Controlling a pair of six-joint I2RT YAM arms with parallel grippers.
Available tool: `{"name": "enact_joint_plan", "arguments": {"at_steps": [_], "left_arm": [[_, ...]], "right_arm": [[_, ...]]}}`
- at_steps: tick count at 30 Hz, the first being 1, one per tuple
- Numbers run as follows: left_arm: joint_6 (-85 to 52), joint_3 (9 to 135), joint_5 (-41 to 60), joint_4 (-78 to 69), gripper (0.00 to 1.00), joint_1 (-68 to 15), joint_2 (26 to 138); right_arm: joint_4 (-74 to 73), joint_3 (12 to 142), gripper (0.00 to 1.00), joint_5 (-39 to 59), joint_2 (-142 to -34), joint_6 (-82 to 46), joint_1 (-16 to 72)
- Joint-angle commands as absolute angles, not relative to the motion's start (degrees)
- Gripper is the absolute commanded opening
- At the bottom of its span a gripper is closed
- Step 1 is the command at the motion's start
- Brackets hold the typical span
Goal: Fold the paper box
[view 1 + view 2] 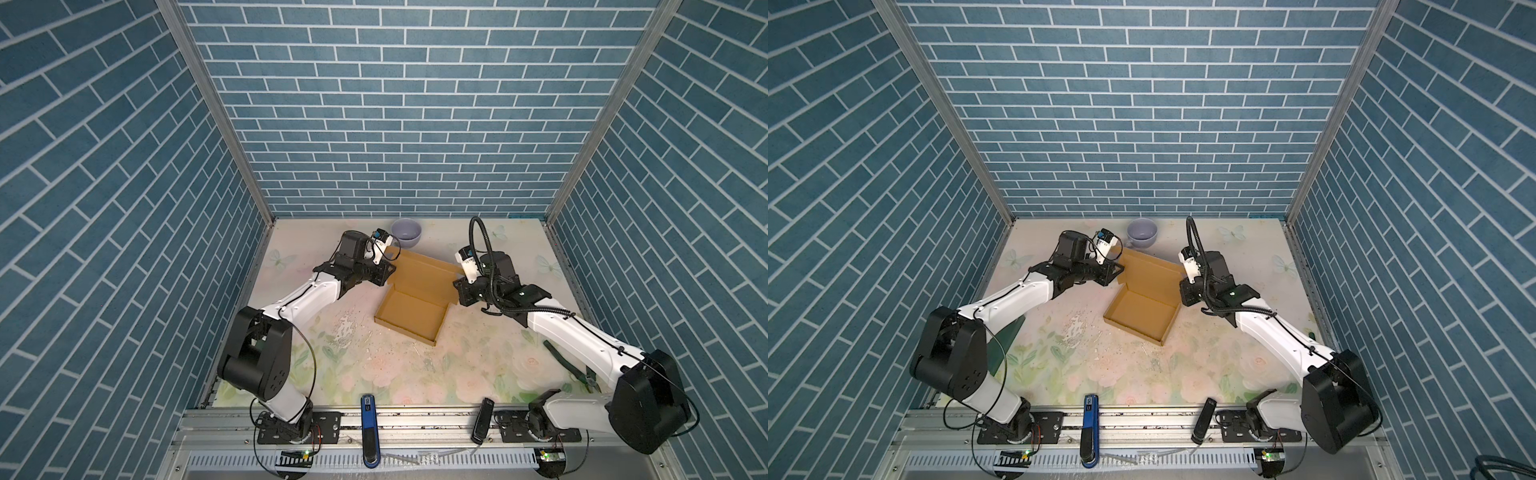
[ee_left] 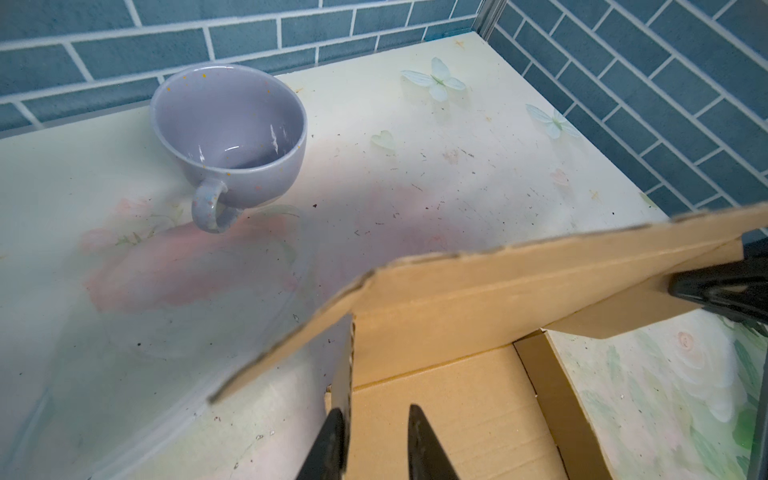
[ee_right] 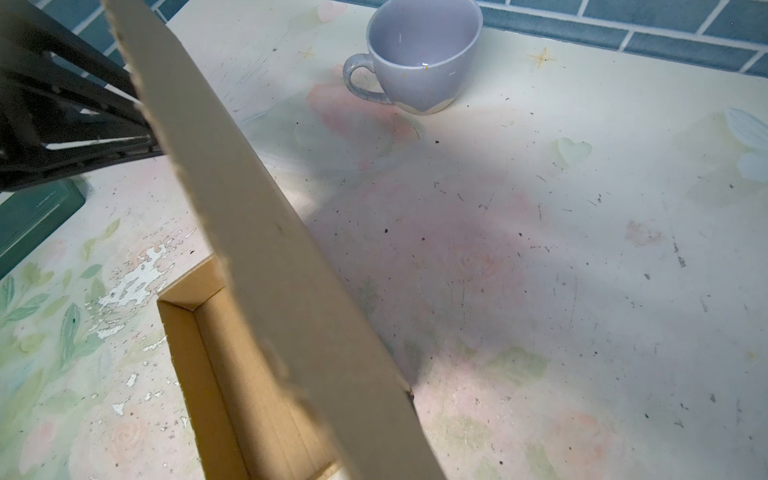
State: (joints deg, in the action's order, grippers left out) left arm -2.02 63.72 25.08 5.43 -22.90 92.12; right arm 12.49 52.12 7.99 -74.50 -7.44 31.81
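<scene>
**Tray standing, lid not yet down**

The paper box [image 1: 409,318] sat on the tabletop [image 1: 374,374] just on the arms' side of the purple cup [image 1: 406,231], near it but apart. Its tray looked finished, with low walls upright around the floor. The lid [image 1: 424,272] rose tilted from the tray wall nearest the cup, neither laid back nor closed. At the lid's end closer to the cup, the left hand [image 2: 374,411] had its jaws partly apart around the lid's side flap, with a gap showing and no firm pinch visible. At the end farther from the cup, the right hand [image 1: 459,289] was closed and appeared to pinch the other side flap, though its own wrist view hid the fingertips. By my judgement, what remained was turning the side flaps in, swinging the lid down and tucking it into the tray.
</scene>
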Motion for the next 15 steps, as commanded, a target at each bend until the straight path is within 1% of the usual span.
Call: {"name": "enact_joint_plan", "arguments": {"at_steps": [1, 7, 15], "left_arm": [[-2.24, 66.21, 24.70, 5.59, 0.28, -23.54, 93.62], [-2.89, 67.16, 23.00, 4.69, 0.25, -24.10, 94.75], [-4.19, 67.32, 21.35, 2.74, 0.13, -24.59, 95.32]], "right_arm": [[12.30, 55.29, 0.00, 9.92, -74.72, -5.54, 31.82], [12.63, 55.20, 0.00, 10.20, -74.44, -5.37, 31.84], [13.27, 55.71, 0.00, 10.11, -74.62, -5.27, 31.82]]}}
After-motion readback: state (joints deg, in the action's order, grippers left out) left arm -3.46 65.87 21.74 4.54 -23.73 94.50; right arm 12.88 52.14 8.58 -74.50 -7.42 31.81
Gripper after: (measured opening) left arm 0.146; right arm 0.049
